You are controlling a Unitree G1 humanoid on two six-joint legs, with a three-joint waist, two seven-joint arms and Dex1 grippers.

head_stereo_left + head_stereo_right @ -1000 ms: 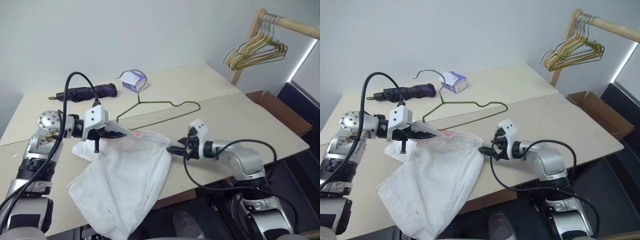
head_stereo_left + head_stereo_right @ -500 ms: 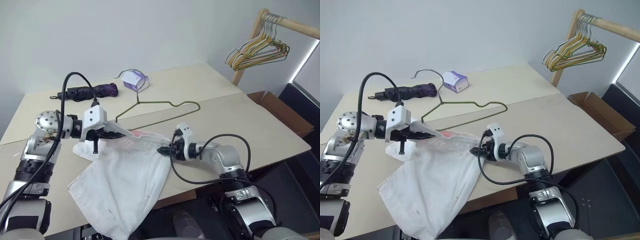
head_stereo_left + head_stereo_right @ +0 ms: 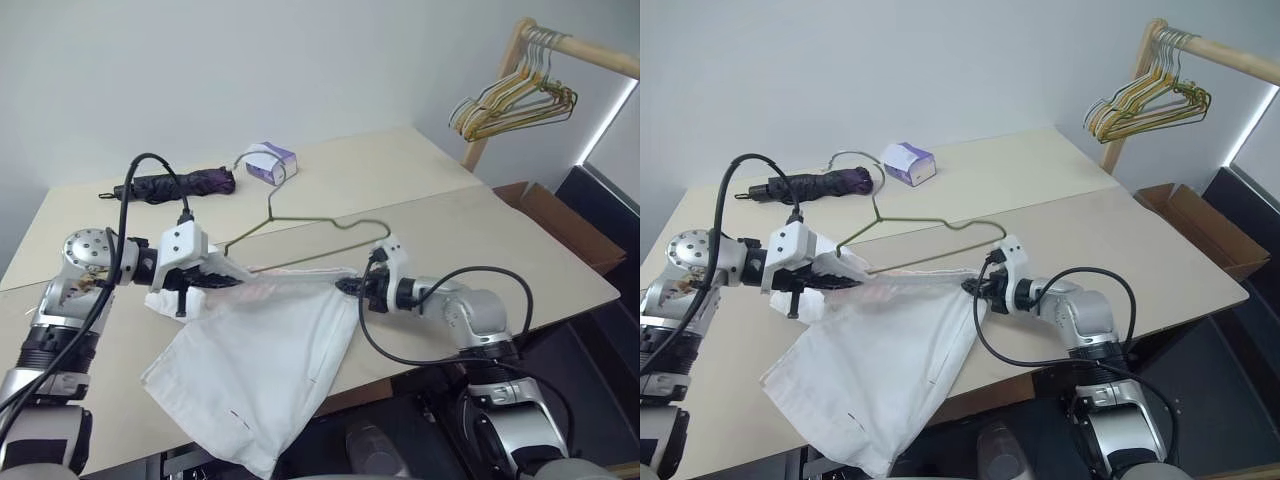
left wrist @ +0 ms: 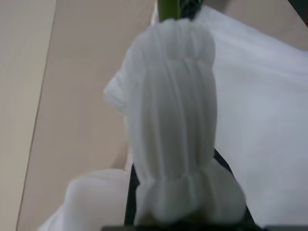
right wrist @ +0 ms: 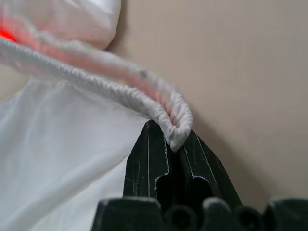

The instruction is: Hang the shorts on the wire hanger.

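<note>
The white shorts (image 3: 270, 350) hang between my two grippers, legs draped over the table's front edge. The waistband (image 5: 96, 79) is stretched taut. My left gripper (image 3: 215, 275) is shut on its bunched left end (image 4: 173, 96), and an olive wire (image 4: 168, 7) comes out of that bunch. My right gripper (image 3: 348, 287) is shut on the waistband's right end, which is pinched between the black fingers (image 5: 149, 159). The wire hanger (image 3: 320, 221) slants up just behind the waistband. Its hook is raised toward the tissue box and its right corner is close to my right gripper.
A dark purple folded umbrella (image 3: 175, 185) and a small tissue box (image 3: 270, 160) lie at the back of the beige table (image 3: 480, 230). A wooden rack with several wire hangers (image 3: 515, 100) stands at the right, a cardboard box (image 3: 555, 215) beneath it.
My right gripper was open beside the waistband; it has shut on the right end and pulled the band taut. The hanger has come down a little. My left hand sank slightly leftward.
</note>
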